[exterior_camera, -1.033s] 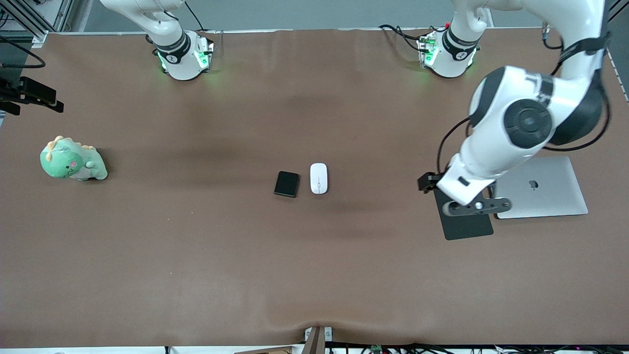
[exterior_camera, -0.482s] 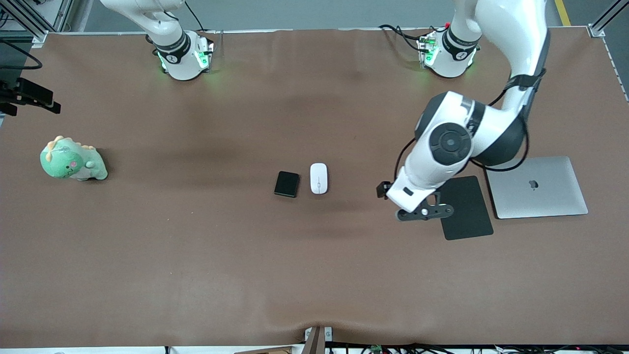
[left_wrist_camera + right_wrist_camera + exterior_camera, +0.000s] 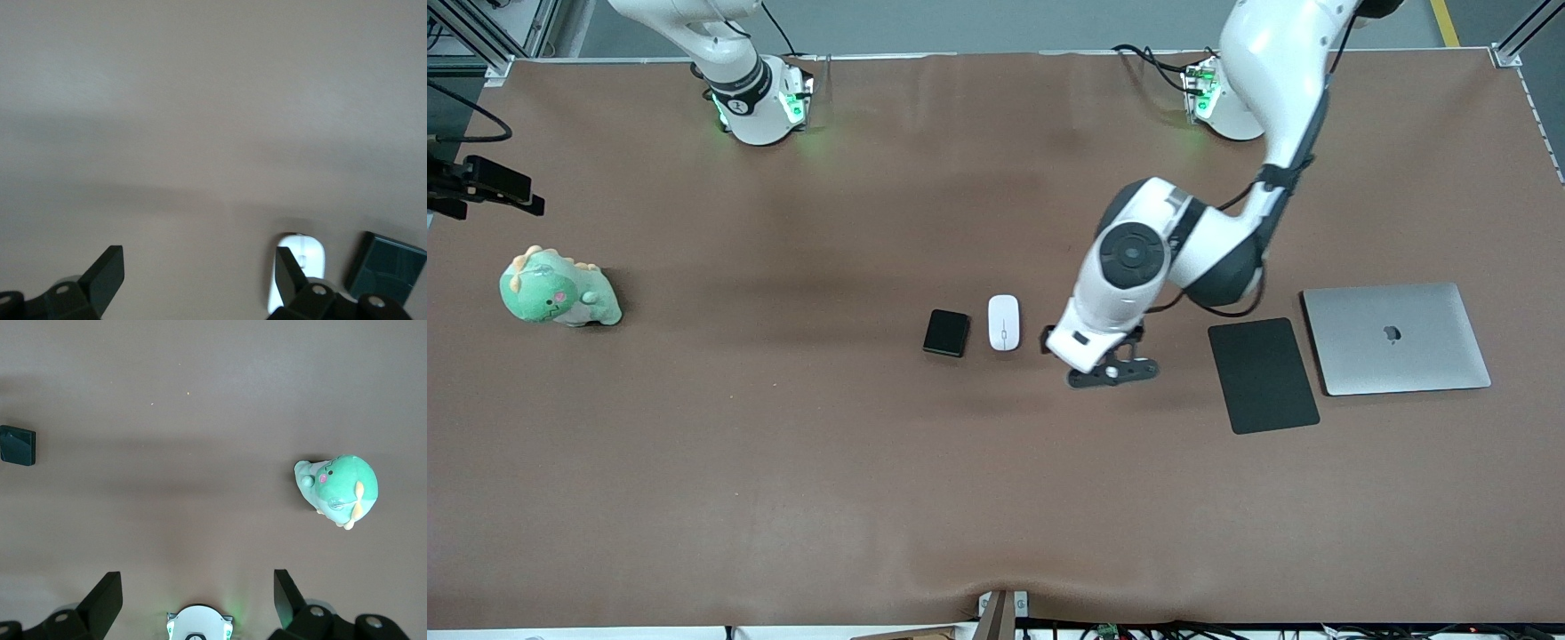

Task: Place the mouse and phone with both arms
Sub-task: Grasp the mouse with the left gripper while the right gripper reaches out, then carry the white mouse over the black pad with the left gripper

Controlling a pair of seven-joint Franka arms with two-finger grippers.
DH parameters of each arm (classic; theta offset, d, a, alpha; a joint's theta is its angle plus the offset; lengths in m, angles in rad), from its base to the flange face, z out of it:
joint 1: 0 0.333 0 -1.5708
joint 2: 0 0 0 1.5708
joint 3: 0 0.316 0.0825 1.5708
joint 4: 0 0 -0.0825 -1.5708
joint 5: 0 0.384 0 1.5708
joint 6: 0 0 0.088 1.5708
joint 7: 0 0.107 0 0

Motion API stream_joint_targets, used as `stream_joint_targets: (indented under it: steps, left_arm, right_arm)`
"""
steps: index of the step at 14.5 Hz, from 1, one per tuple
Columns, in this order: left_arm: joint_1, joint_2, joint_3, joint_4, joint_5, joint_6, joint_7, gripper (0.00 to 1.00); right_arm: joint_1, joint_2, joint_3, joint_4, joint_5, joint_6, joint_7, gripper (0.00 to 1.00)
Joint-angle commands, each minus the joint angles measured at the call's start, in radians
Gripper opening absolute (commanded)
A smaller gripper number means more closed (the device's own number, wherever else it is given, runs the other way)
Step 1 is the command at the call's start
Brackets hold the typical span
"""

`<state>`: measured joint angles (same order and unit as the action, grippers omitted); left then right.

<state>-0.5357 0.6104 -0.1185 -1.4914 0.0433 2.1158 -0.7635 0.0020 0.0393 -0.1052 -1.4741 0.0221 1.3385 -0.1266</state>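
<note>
The white mouse [image 3: 1004, 322] and the small black phone [image 3: 946, 332] lie side by side mid-table, the phone toward the right arm's end. My left gripper [image 3: 1112, 370] hangs open and empty well above the bare table, just beside the mouse toward the left arm's end. In the left wrist view my left gripper [image 3: 198, 267] frames bare table, with the mouse [image 3: 311, 255] partly hidden by one finger and the phone [image 3: 387, 270] past it. My right gripper [image 3: 197, 587] waits open, high above its own base, with the phone [image 3: 17, 445] in sight.
A thin black mat [image 3: 1263, 375] and a closed silver laptop [image 3: 1396, 338] lie at the left arm's end. A green plush dinosaur [image 3: 559, 290] sits at the right arm's end, also visible as the dinosaur [image 3: 337, 490] in the right wrist view.
My left arm has swung from over the black mat toward the mouse, uncovering the mat. Mouse, phone and right arm have stayed put.
</note>
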Motion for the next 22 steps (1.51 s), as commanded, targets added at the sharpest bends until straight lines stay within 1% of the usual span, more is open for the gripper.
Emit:
stream_joint_targets:
  steps: [1,5,6,7,8,10,12,14,17,19,20,22]
  left_arm:
    - [-0.053,0.052,0.003,0.025,-0.002,0.055,-0.028,1.00]
    - [-0.116,0.126,0.007,0.025,0.000,0.171,-0.023,1.00]
    - [-0.125,0.146,0.007,0.025,0.000,0.206,-0.023,1.00]
    - [-0.142,0.161,0.011,0.025,0.000,0.232,-0.025,1.00]
    - [-0.157,0.173,0.014,0.025,0.000,0.240,-0.027,1.00]
    - [-0.174,0.180,0.016,0.019,0.000,0.240,-0.046,1.00]
    - [-0.184,0.195,0.016,0.014,0.001,0.240,-0.086,1.00]
    - [-0.214,0.215,0.019,0.010,0.001,0.240,-0.135,1.00]
    - [-0.216,0.229,0.019,0.005,0.003,0.240,-0.165,1.00]
    - [-0.214,0.236,0.019,0.006,0.006,0.240,-0.162,1.00]
    - [-0.213,0.236,0.019,0.006,0.029,0.240,-0.162,1.00]
    - [-0.205,0.235,0.019,0.006,0.066,0.236,-0.163,1.00]
  right_arm:
    - [-0.007,0.027,0.007,0.028,0.004,-0.010,-0.011,1.00]
    - [0.004,0.085,0.015,0.026,0.004,-0.010,-0.007,1.00]
    - [-0.005,0.089,0.013,0.029,0.018,-0.010,-0.008,1.00]
    - [0.002,0.114,0.013,0.020,0.018,-0.013,-0.005,1.00]
    - [0.003,0.134,0.015,0.021,0.016,-0.013,-0.008,1.00]
    - [0.010,0.142,0.015,0.017,0.018,-0.016,-0.008,1.00]
    - [0.027,0.161,0.015,-0.014,0.019,-0.006,-0.007,1.00]
    - [0.044,0.178,0.016,-0.025,0.019,0.014,-0.004,1.00]
    - [0.076,0.177,0.021,-0.074,0.035,0.073,0.007,1.00]
    - [0.096,0.175,0.022,-0.109,0.044,0.109,0.062,1.00]
    - [0.107,0.175,0.022,-0.120,0.068,0.120,0.091,1.00]
    - [0.130,0.175,0.022,-0.133,0.082,0.140,0.131,1.00]
